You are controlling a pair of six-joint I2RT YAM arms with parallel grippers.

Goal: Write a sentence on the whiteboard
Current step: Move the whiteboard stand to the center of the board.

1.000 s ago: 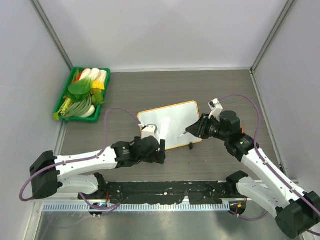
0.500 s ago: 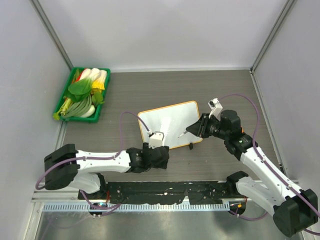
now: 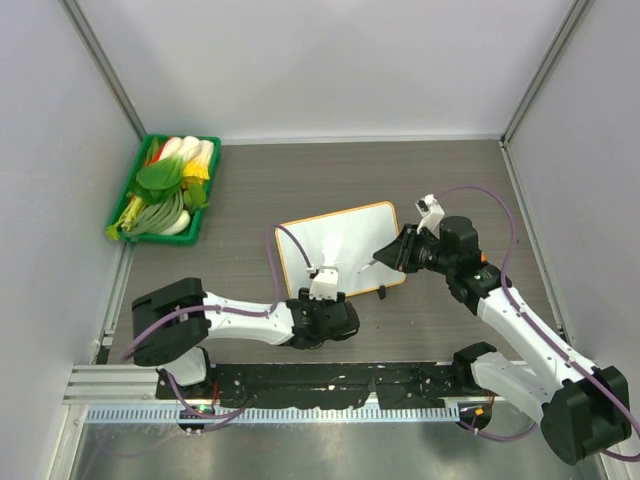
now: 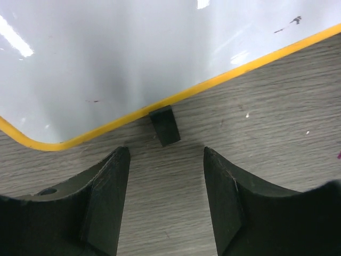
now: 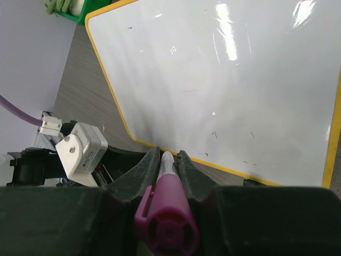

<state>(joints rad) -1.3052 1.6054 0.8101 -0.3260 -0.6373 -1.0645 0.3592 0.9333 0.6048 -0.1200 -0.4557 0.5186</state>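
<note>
The whiteboard, white with a thin orange frame, lies on the table and looks blank except for a few small specks; no sentence shows on it. My left gripper is open and empty at the board's near edge. In the left wrist view its jaws stand apart on either side of a black clip foot of the whiteboard, just short of it. My right gripper is shut on a purple marker, its tip over the near right part of the whiteboard.
A green tray of vegetables stands at the far left by the wall. The board's other clip foot sticks out near the right gripper. Grey walls enclose the table. The left arm's white wrist camera shows beside the board.
My left arm has come down toward the table at the board's near edge and now sits at the clip foot. The right arm with the marker has barely moved.
</note>
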